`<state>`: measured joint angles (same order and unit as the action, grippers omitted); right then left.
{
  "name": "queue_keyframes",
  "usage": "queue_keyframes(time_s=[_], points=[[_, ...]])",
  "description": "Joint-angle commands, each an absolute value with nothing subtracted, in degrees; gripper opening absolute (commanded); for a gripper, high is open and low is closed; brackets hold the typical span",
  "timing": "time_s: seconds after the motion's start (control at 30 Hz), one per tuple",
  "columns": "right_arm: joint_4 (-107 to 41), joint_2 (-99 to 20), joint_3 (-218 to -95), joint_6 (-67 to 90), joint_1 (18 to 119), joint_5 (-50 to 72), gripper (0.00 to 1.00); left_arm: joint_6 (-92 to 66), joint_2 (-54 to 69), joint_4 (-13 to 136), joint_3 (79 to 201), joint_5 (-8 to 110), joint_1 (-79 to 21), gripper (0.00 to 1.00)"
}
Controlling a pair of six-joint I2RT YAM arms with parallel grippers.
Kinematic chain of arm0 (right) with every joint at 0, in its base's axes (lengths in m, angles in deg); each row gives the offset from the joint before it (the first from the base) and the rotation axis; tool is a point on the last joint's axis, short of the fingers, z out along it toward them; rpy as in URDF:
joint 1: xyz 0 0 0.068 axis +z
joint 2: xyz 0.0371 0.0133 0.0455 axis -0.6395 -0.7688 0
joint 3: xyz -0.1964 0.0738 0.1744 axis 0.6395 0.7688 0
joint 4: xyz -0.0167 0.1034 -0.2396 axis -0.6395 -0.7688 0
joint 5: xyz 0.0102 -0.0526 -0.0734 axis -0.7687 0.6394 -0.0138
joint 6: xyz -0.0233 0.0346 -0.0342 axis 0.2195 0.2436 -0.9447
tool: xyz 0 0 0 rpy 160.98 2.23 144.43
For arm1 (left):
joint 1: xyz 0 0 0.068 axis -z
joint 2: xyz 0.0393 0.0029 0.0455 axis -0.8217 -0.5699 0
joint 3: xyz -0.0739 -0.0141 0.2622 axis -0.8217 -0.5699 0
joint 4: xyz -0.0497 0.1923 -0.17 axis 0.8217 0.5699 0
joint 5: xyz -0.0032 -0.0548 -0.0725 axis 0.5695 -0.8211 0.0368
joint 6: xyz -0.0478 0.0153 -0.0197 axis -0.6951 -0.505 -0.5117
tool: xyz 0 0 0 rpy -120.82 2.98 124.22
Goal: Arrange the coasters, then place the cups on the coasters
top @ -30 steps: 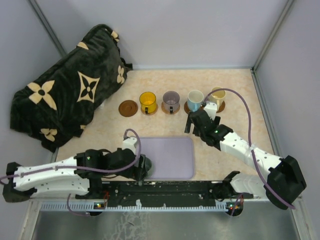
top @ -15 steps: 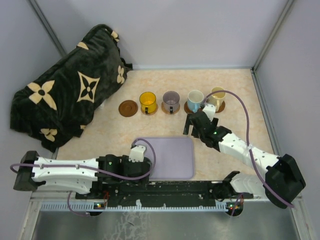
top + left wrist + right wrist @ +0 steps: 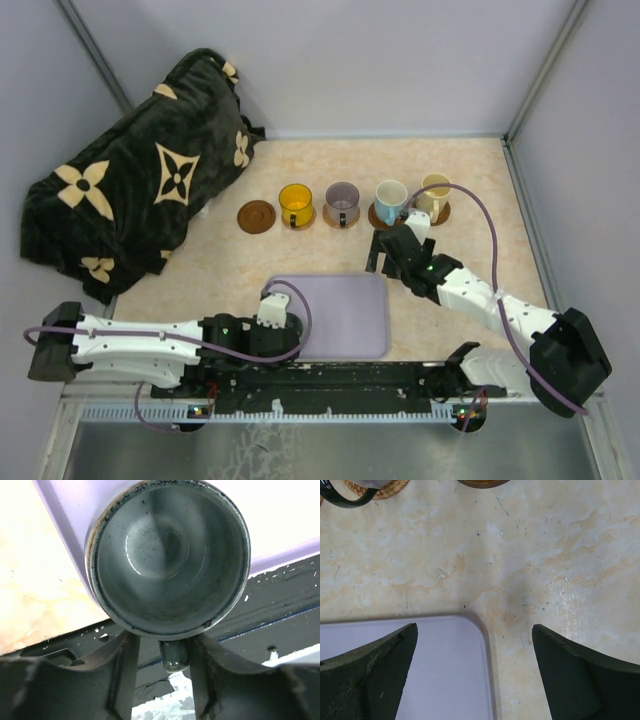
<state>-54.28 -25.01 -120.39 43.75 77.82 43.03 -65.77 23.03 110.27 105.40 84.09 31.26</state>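
A: What could go wrong from here?
B: The grey-green cup [image 3: 167, 555] stands at the near left corner of the lavender tray [image 3: 280, 525], and only its handle [image 3: 173, 657] lies between the fingers. A pinch on that small stub alone may let the cup swing or slip on the lift. A lopsided squeeze could shove it over the tray's lip.
A: And further on?
B: The one bare coaster [image 3: 256, 216] lies just beside the yellow cup [image 3: 296, 204], so a tilted cup might clip that one.
A: How do the jaws stand?
B: The left gripper [image 3: 165, 647] is half spread, one finger each side of the handle with a thin gap, gripping nothing yet. The right gripper [image 3: 475, 675] is spread wide over the tray's far right corner, empty
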Motion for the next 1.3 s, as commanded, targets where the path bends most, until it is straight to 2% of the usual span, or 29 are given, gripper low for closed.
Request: queue_keyframes(time_s=[0.0,0.23,0.37,0.63,0.83,1.0,1.27], points=[[-51.60,-23.59,-120.54,44.73,77.54,42.95,0.97,-66.93,23.68,108.34,104.39,85.92,31.58,0.42],[-51.66,-23.15,-120.20,44.76,77.57,42.85,0.97,-66.58,22.75,106.22,104.27,85.77,31.58,0.05],[-51.61,-23.04,-120.02,44.70,77.57,42.77,0.97,-65.67,21.99,107.34,106.52,87.41,31.57,0.01],[-51.46,-22.28,-119.19,44.69,77.59,42.94,0.96,-63.33,22.59,114.45,115.05,101.02,31.58,0.00],[-51.63,-21.27,-118.45,44.73,77.56,43.63,0.96,-61.79,23.97,116.64,117.56,107.23,28.50,0.06],[-52.42,-20.68,-118.36,44.45,77.54,44.67,0.95,-53.79,26.87,111.95,116.30,104.08,19.62,0.12],[-55.99,-17.84,-119.21,44.14,77.56,49.30,0.95,-32.33,29.54,94.22,113.30,96.99,-2.40,0.16]])
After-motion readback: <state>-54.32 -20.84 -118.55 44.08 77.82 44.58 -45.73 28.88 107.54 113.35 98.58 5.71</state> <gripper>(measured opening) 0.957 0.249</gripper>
